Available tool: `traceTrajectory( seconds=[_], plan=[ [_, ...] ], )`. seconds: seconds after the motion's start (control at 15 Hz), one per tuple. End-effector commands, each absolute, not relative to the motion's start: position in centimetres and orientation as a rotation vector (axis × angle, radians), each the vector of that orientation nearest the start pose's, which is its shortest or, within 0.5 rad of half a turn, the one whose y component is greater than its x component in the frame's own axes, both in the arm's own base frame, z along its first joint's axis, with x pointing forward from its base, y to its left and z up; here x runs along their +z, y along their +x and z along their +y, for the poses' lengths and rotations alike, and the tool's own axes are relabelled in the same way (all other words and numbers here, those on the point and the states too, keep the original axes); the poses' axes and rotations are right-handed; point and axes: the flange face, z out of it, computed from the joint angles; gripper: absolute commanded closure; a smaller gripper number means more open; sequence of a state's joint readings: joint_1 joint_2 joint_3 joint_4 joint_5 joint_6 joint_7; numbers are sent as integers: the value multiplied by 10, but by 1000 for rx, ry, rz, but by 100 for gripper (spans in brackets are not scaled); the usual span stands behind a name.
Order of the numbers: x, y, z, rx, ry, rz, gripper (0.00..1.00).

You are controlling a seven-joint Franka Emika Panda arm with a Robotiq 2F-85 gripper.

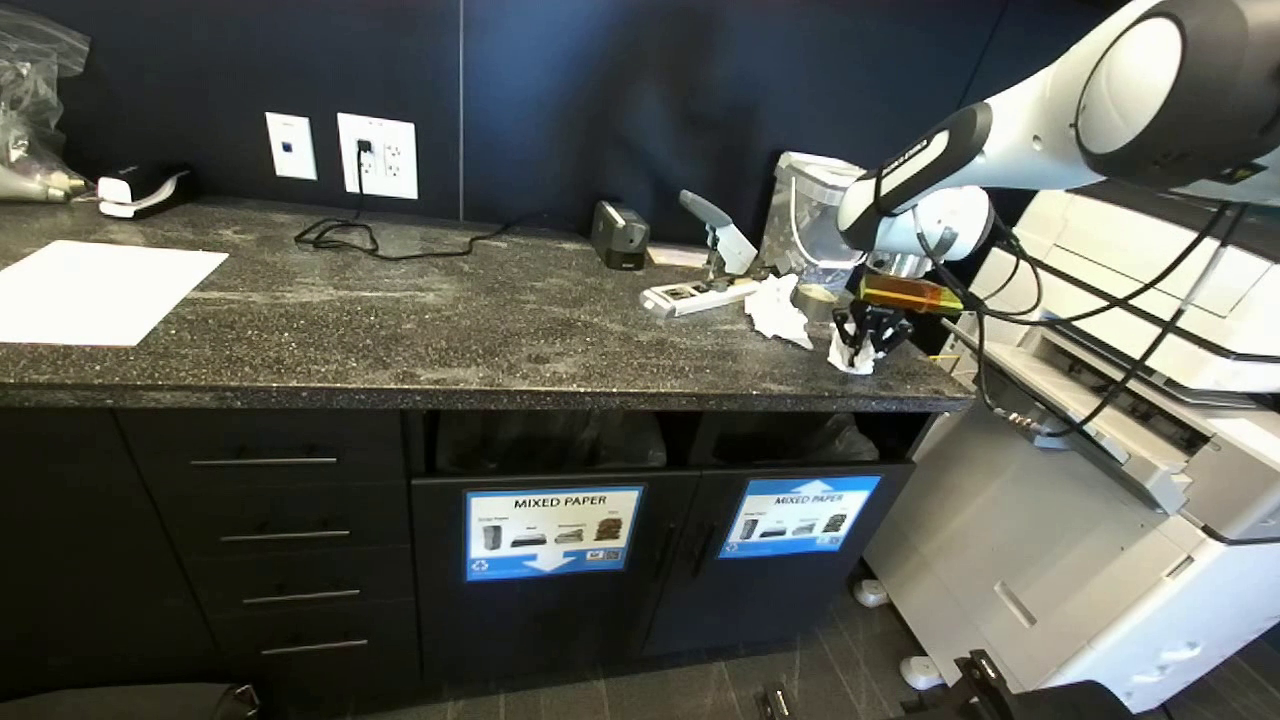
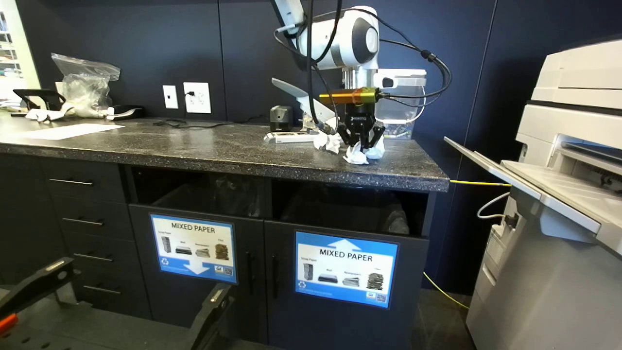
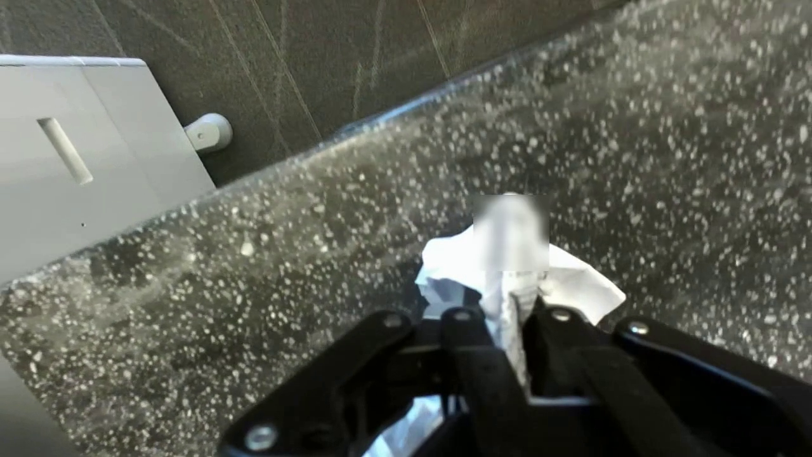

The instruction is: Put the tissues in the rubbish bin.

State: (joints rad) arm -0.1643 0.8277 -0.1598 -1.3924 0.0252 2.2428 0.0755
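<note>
Evidently the gripper [image 3: 512, 316], nearly closed, pinches a tissue [image 3: 517, 263]; the bin [image 2: 340, 318] lies below, under the counter [image 2: 214, 148] (reached past its front edge [image 2: 350, 177]).

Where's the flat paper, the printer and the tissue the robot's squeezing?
Flat paper [image 1: 100, 293], in an exterior view: its middle.
Printer [image 1: 1055, 530], in an exterior view: its lower body.
Tissue [image 3: 517, 257], in the wrist view: crumpled middle.

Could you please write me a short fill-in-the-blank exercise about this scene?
The pincer grips a crumpled tissue coloured ____.
Both cabinet labels are headed "MIXED ____".
On the label nearer the printer, the arrow points ____.
The drawer stack shows ____ bar handles.
Missing words: white; PAPER; up; four.
</note>
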Motion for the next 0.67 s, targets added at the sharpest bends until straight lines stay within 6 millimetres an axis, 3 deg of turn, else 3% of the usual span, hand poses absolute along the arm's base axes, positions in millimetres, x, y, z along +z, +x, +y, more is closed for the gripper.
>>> traceTrajectory(
  seconds=[0.0,0.6],
  plan=[
    [227,657,-205,43,-3177,439,89],
    [204,554,-189,6,-3108,124,89]
  ],
)
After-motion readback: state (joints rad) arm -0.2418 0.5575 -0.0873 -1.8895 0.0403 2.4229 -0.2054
